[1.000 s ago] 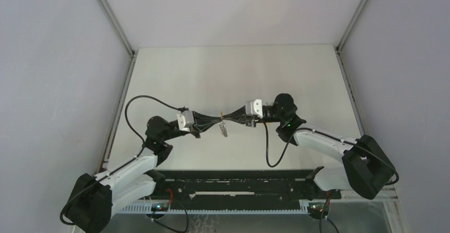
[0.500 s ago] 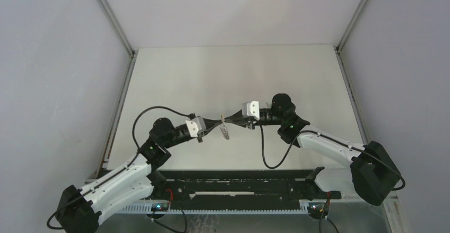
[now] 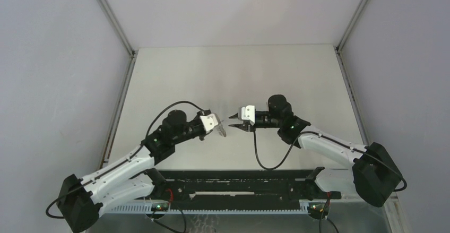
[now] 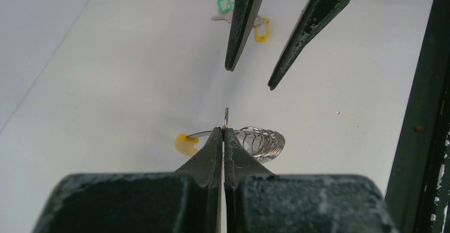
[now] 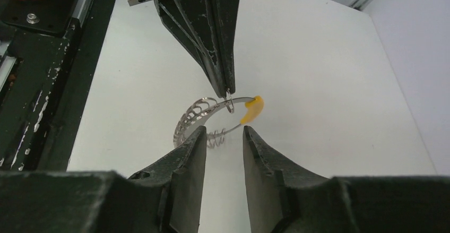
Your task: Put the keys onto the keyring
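Note:
My left gripper (image 4: 224,129) is shut on the thin wire of the keyring (image 4: 264,141), a grey ring with a yellow section (image 4: 184,144) and a bunch of small silver loops. It holds the ring high above the table. My right gripper (image 5: 223,132) stands open a little short of the keyring (image 5: 197,111), touching nothing; its two fingers (image 4: 247,26) point at my left gripper from the right. The keys lie on the table beyond them, side by side: one with a green head (image 4: 225,3), one with a yellow head (image 4: 260,29). From above, both grippers (image 3: 220,129) (image 3: 231,121) face each other tip to tip.
The white table (image 3: 233,74) is walled by grey panels on three sides. A black rail (image 3: 239,182) runs along the near edge between the arm bases. A black cable (image 3: 260,158) loops down from the right wrist.
My right gripper has opened, let go of the keyring and drawn back a little. My left arm has moved down, carrying the keyring.

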